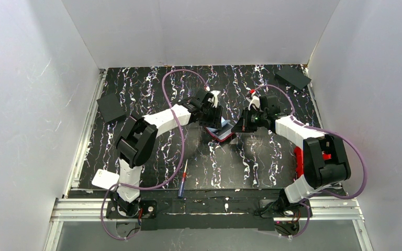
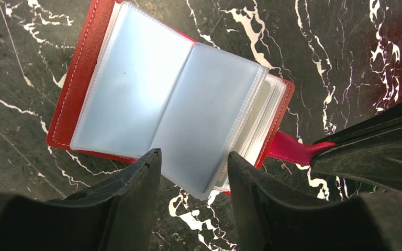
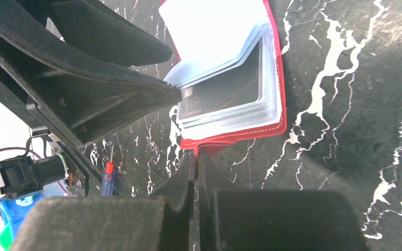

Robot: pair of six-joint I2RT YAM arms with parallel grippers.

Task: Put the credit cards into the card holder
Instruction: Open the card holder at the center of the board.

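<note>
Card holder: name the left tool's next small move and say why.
Probably lift the left tool clear of the card holder: its jaws stand open over a clear sleeve, gripping nothing, a dark card already sits in a pocket, and the right tool pinches the red tab.

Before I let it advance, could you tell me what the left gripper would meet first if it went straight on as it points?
Most likely the clear plastic sleeves of the open card holder, whose corner lies between the open jaws of the left gripper; depth is unclear.
</note>
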